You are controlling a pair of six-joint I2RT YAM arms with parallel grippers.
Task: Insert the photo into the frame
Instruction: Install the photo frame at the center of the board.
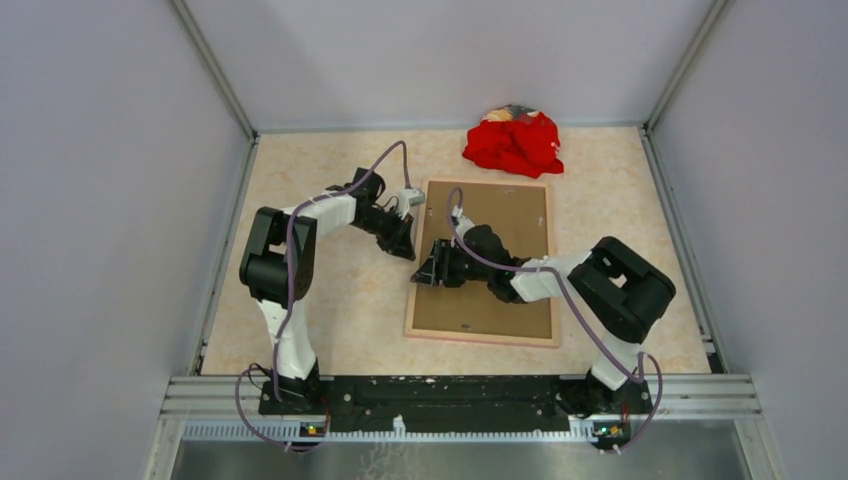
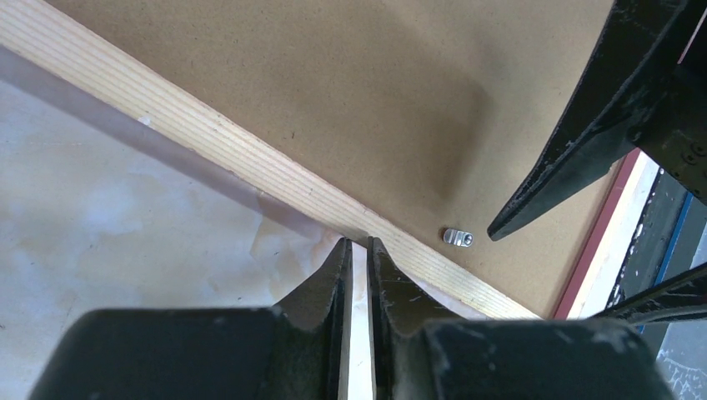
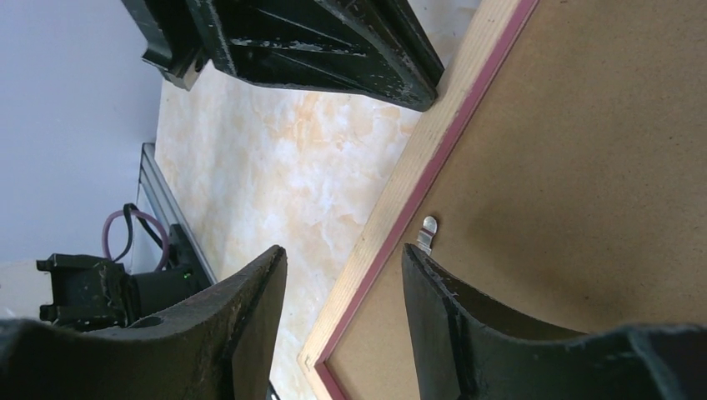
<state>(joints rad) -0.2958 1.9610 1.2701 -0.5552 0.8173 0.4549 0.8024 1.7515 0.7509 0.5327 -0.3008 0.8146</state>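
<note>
The frame (image 1: pixel 480 338) lies face down on the table, its tan wood back up and the brown backing board (image 1: pixel 510 215) set in it. The photo is hidden. My left gripper (image 1: pixel 408 248) is shut and empty, its tips (image 2: pixel 358 246) at the outer side of the frame's left rail (image 2: pixel 208 137). My right gripper (image 1: pixel 425 272) is open, its jaws straddling that left rail (image 3: pixel 400 187) close to a small metal clip (image 3: pixel 428 233). A pink-red inner edge shows beside the board (image 3: pixel 584 167). The clip also shows in the left wrist view (image 2: pixel 458 238).
A red cloth heap (image 1: pixel 515 140) lies at the back of the table, just beyond the frame's far edge. Grey walls enclose the table on three sides. The two grippers are close together at the frame's left side.
</note>
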